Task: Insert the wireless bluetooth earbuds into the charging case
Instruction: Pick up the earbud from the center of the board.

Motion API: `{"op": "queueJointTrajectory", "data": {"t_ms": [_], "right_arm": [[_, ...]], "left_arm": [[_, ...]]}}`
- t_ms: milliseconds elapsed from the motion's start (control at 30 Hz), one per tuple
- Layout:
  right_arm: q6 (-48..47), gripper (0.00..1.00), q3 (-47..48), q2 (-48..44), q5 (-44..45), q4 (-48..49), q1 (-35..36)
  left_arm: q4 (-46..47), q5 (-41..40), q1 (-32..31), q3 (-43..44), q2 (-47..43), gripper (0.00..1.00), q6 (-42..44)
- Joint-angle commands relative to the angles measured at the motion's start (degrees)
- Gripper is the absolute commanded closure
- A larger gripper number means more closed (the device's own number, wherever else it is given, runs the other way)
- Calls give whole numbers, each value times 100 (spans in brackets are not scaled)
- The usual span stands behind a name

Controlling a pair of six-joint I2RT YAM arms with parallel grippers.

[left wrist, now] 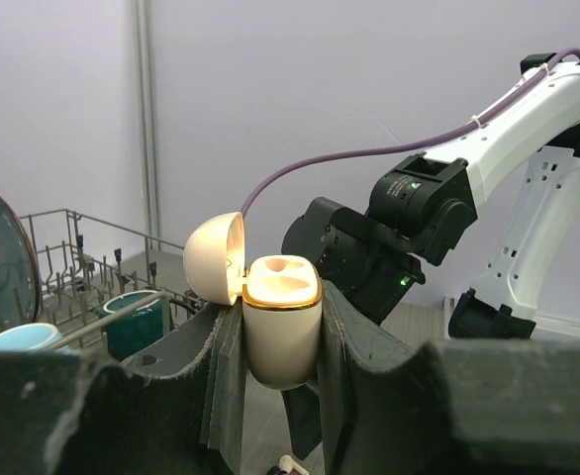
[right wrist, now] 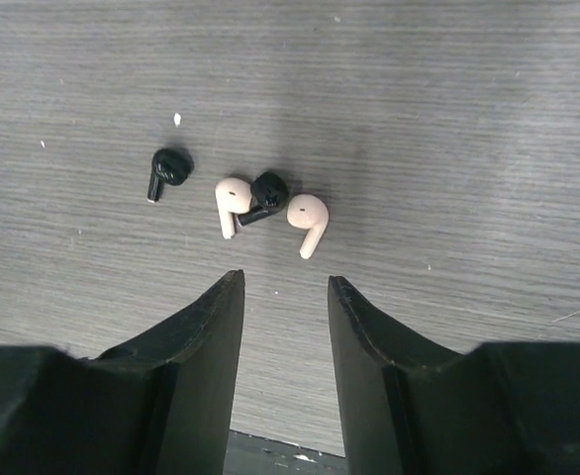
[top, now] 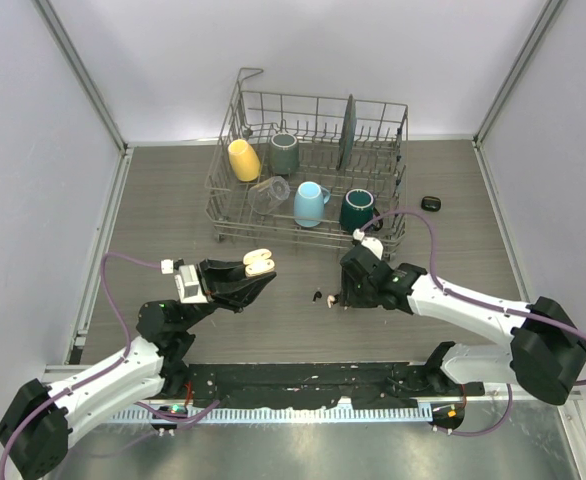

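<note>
Right gripper (right wrist: pixel 285 282) jaws spread, empty, hovering just over four earbuds (right wrist: pixel 308 220) on the table (right wrist: pixel 448 119). Left gripper (top: pixel 259 274) pinches the open charging case (left wrist: pixel 282 332) aloft. Risk: three buds are bunched together, so closing may grab two or flick one away.

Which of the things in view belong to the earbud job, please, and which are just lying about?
Job: open cream egg-shaped charging case; two cream stemmed earbuds; two black stemmed earbuds.
Lying about: grey wire dish rack; its ceramic mugs, clear glass and dark plate; small black oval object far right, too small to identify.
</note>
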Motion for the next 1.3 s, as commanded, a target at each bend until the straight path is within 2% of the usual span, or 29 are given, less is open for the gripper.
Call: {"op": "queueJointTrajectory", "data": {"t_ms": [0,333,400,467,633,1267], "right_arm": [[-150,53,-136,-234,-267,137,24],[193,48,-399,-876,321,506,24],[211,48,-409,-780,470,516,24],[193,54,-321,-604,515,367,33],[123,60,-224,-41,427,374,24],[79,61,-224,346,391,832,24]], "left_arm": [[117,-78,-24,-23,-93,100,77],[64,-104,-24,-14,-137,100,77],[64,-104,-24,-14,-145,100,85],[56,-113,-15,-14,-137,100,85],[64,-122,-24,-14,-119,100,112],[152,-201,-24,-58,13,100,165]]}}
